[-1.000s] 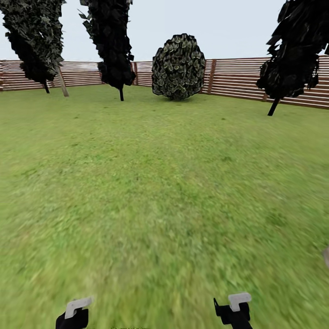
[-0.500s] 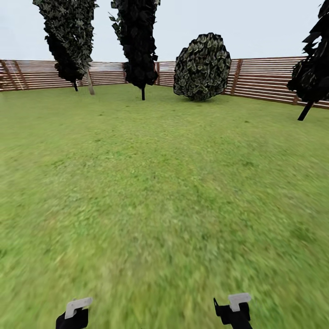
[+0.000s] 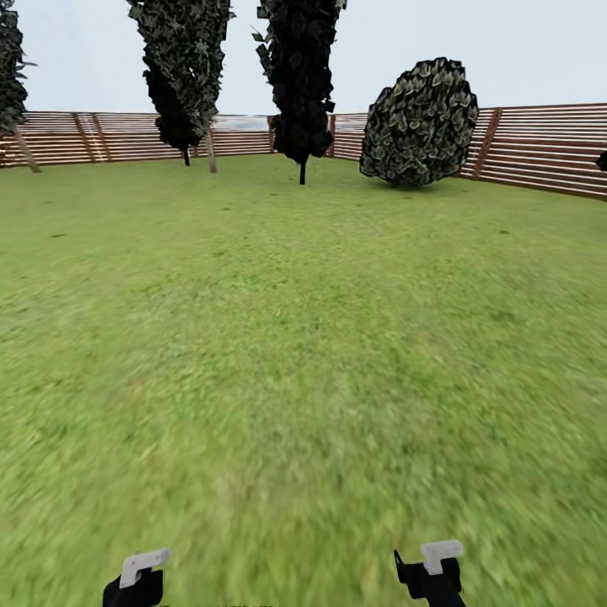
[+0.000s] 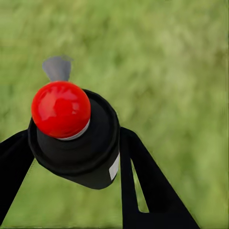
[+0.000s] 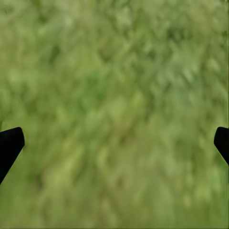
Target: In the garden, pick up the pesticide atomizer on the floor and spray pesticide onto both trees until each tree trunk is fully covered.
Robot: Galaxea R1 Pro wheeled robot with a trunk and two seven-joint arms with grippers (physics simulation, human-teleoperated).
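Between the two black fingers [image 4: 143, 186] of the left end effector [image 4: 71, 157] sits the pesticide atomizer [image 4: 78, 143], a squat dark bottle with a glossy red round top and a small white patch on its side, with a grey nozzle tip poking out beyond the cap; the fingers press against both flanks of the bottle, holding it over blurred grass. In the right wrist view the right end effector [image 5: 114, 143] is spread wide, its two dark fingertips [image 5: 9, 145] at opposite edges of the frame with nothing but lawn between them. In the head view the lawn [image 3: 303, 354] fills most of the frame, both end effectors peeking in at the bottom edge. Along the top runs a brown slatted fence [image 3: 539, 147], with two dark narrow trees [image 3: 299, 76] at upper centre-left and a rounded bush [image 3: 420, 122] at upper right.
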